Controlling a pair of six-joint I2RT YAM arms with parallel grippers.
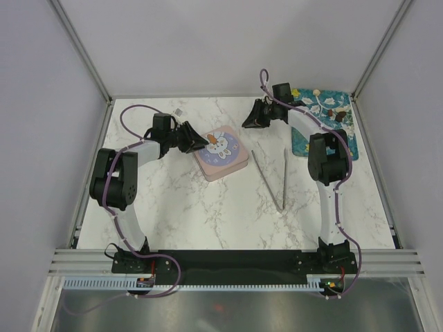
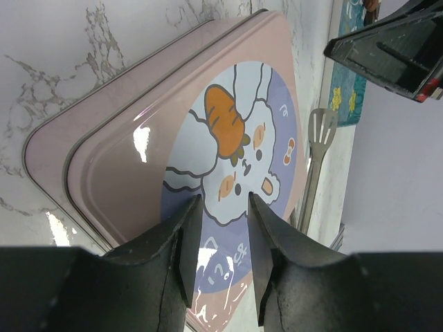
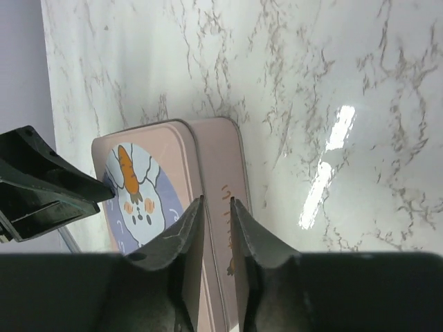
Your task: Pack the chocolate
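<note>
Small chocolate pieces (image 1: 339, 115) lie on a teal patterned mat (image 1: 325, 135) at the back right, partly hidden by my right arm. The pink tin (image 1: 221, 153) with its bunny lid on sits mid-table. My left gripper (image 1: 201, 142) hovers at the tin's left edge; in the left wrist view its jaws (image 2: 223, 200) stand apart over the lid (image 2: 173, 138) with nothing between them. My right gripper (image 1: 250, 122) hangs just behind the tin's far right corner. In its wrist view a narrow gap shows between the jaws (image 3: 216, 202), empty, above the tin's side (image 3: 221, 166).
Long metal tongs (image 1: 273, 177) lie in a V on the marble to the right of the tin, and their slotted tip (image 2: 320, 131) shows in the left wrist view. Grey walls enclose the table on three sides.
</note>
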